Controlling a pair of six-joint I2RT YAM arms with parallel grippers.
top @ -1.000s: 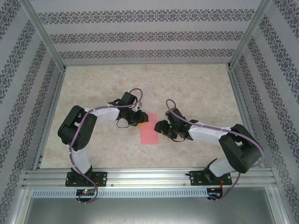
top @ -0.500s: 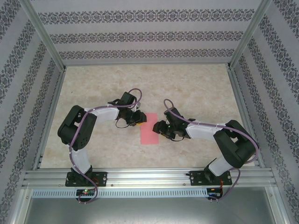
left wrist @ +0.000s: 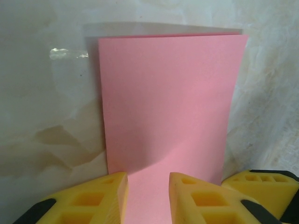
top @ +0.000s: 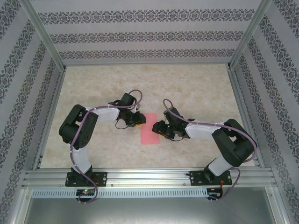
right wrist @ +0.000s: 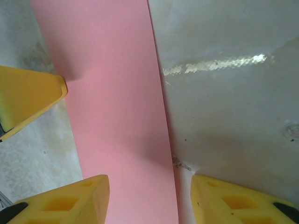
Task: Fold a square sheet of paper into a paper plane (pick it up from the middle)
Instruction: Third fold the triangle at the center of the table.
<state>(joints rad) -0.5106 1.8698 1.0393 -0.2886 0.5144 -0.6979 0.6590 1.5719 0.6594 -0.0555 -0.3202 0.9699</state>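
The pink sheet of paper (top: 149, 129) lies flat on the marble tabletop as an upright rectangle, narrower than it is long. No paper plane is in view. My left gripper (top: 138, 119) is at the sheet's far left corner. In the left wrist view its yellow fingers (left wrist: 105, 196) stand apart over the paper's (left wrist: 168, 102) near end, so my left gripper (left wrist: 148, 179) is open. My right gripper (top: 161, 129) is at the sheet's right edge. There, my right gripper (right wrist: 150, 182) is open and straddles the long edge of the paper (right wrist: 112, 102), holding nothing.
Aluminium frame rails (top: 140, 176) run along the near edge, and patterned walls (top: 140, 35) close in the other sides. A yellow finger of the other gripper (right wrist: 28, 100) pokes in beside the paper. Bare tabletop (top: 187, 84) stretches behind both arms.
My right gripper has crept left to the paper's right edge and its jaws have narrowed a little. The left gripper and the paper have stayed put.
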